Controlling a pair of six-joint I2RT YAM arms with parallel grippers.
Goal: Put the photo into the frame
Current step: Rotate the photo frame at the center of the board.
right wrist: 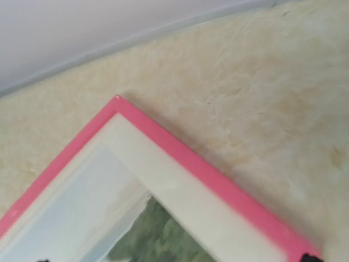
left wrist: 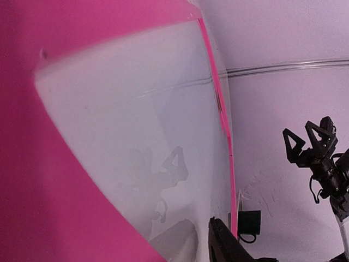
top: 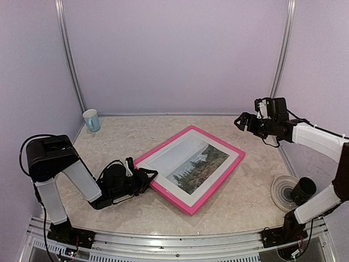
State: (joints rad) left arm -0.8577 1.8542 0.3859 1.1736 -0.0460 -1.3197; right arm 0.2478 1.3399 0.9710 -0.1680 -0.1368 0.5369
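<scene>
Two arms share this table. Far left, a blue cup [top: 91, 120] stands by the back wall, well away from the work. Next comes your left gripper [top: 146, 177], low on the table. It is opening at the near left corner of the frame [top: 173, 200], with one finger lying over the front. I think it is letting go of the frame there.

The frame lies in the middle of the table, pink face up and turned at a slant. The photo [top: 191, 164] sits inside it, behind a white border [top: 232, 158], so the job looks about done. You can see dark green trees, some water and a lot of pale sky. The picture looks flat, with no bent edge.

To the right, your right gripper [top: 244, 121] hangs up in the air near the frame's right corner. Its fingers are wide apart and hold nothing. I guess that keeps it out of the way.
</scene>
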